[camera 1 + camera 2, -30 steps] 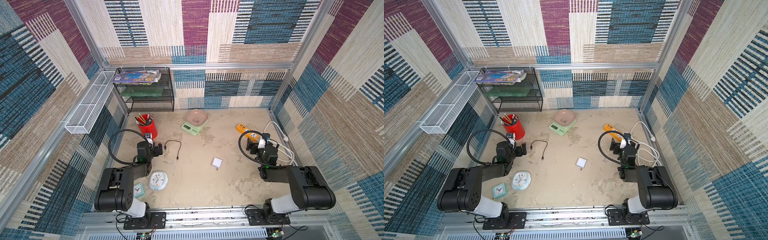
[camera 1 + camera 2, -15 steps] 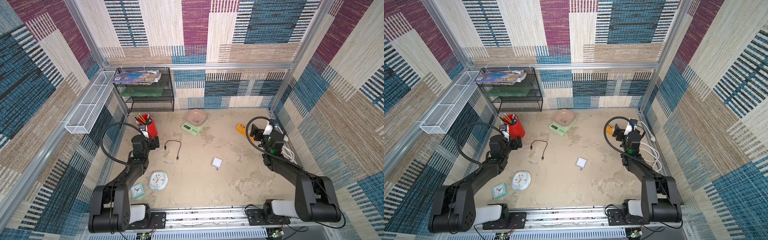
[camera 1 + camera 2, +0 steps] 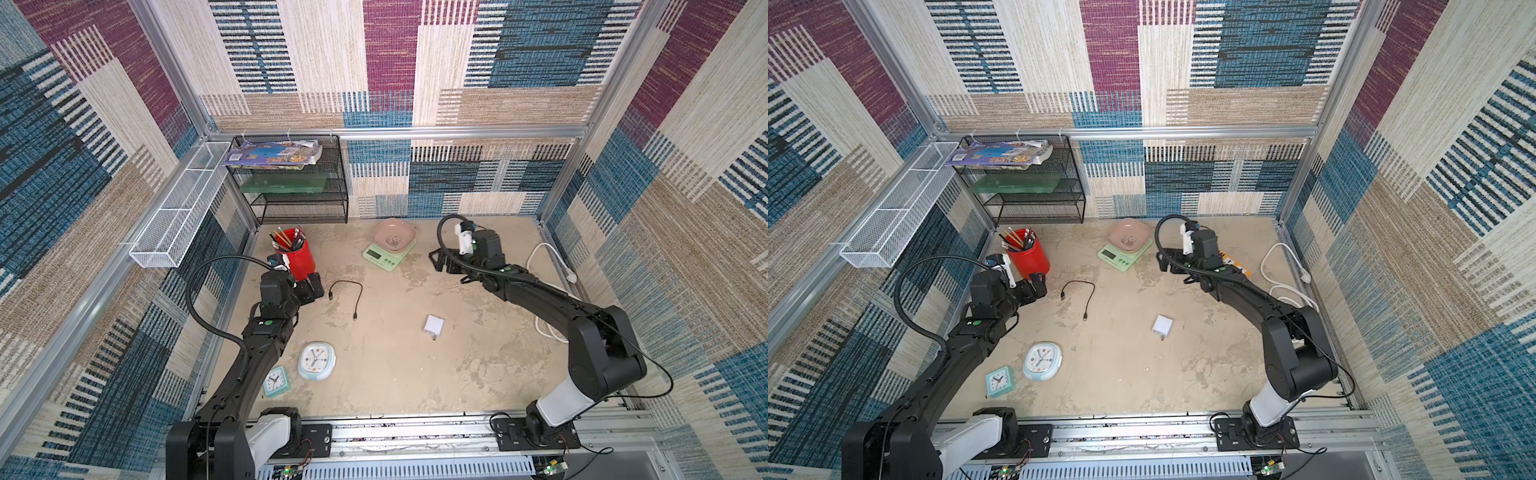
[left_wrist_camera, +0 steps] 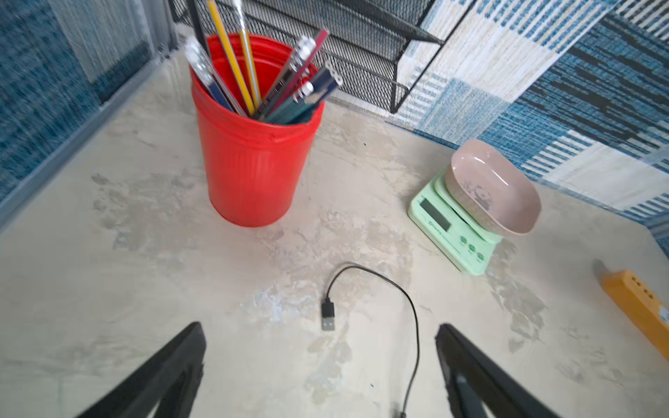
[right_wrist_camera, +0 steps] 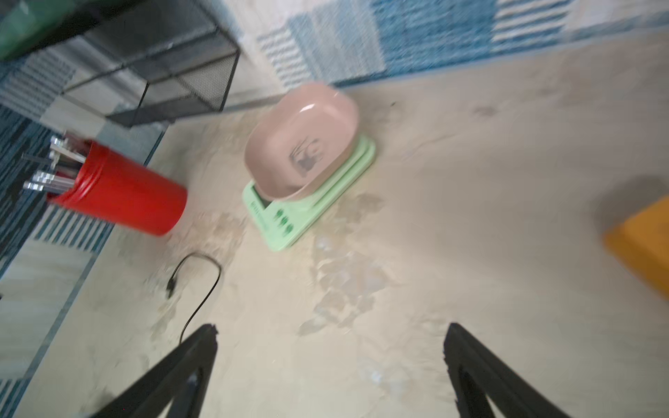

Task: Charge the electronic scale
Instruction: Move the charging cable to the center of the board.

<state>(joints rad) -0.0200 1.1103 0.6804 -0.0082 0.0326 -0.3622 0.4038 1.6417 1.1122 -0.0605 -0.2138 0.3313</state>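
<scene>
Both arms have just unfolded across the tabletop (image 3: 395, 374); the left pincer (image 3: 311, 291), gaping and empty, now hangs by the black cable (image 4: 327, 313); the right pincer (image 3: 440, 262), equally wide and empty, faces the electronic scale (image 3: 384, 255) near the back wall; cable pickup seems next.

Robot lab cell: aluminium frame (image 3: 457, 132), patterned wall panels (image 3: 390, 62), arms (image 3: 540, 295) on a rail (image 3: 415, 433).
</scene>
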